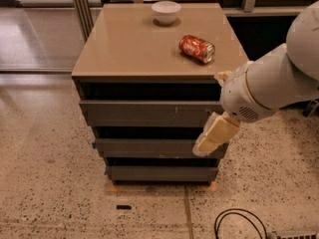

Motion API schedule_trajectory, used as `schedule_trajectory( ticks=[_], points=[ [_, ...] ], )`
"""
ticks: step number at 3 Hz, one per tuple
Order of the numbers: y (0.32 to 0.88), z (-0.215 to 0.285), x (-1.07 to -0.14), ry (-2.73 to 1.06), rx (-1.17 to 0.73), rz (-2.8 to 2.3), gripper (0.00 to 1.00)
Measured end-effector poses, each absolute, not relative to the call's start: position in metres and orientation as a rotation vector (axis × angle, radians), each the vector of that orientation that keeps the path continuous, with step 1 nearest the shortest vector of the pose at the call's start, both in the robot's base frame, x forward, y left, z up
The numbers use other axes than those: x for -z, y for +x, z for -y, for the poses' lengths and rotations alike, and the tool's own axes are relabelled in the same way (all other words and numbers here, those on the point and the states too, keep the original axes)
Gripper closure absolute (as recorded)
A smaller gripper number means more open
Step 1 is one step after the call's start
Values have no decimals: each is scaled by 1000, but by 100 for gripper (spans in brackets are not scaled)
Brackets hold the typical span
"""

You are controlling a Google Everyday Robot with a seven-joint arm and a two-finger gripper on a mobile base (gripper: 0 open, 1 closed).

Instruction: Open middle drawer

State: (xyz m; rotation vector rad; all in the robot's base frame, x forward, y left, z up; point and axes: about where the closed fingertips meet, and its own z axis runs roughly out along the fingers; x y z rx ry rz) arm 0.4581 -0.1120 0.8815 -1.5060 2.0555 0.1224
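one bench [129,49] carries three drawer fronts stacked under its top: one top drawer [144,112] with pale scratches, one middle drawer [144,147], and one bottom drawer [159,173], the narrowest. two things sit on the bench top: one white bowl [166,11] at the far edge and one red can [197,49] on its side toward the right. one robot arm [269,83] is at the right, with one end effector [215,134] in front of the middle drawer's right end. the floor holds one black cable loop [239,223] at near right and one small dark scrap [123,207].
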Motion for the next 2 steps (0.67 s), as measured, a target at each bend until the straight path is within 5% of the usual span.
schedule_trajectory(
  ticks=[2],
  points=[
    [450, 108, -854, -1513, -146, -2082, 0]
  ],
)
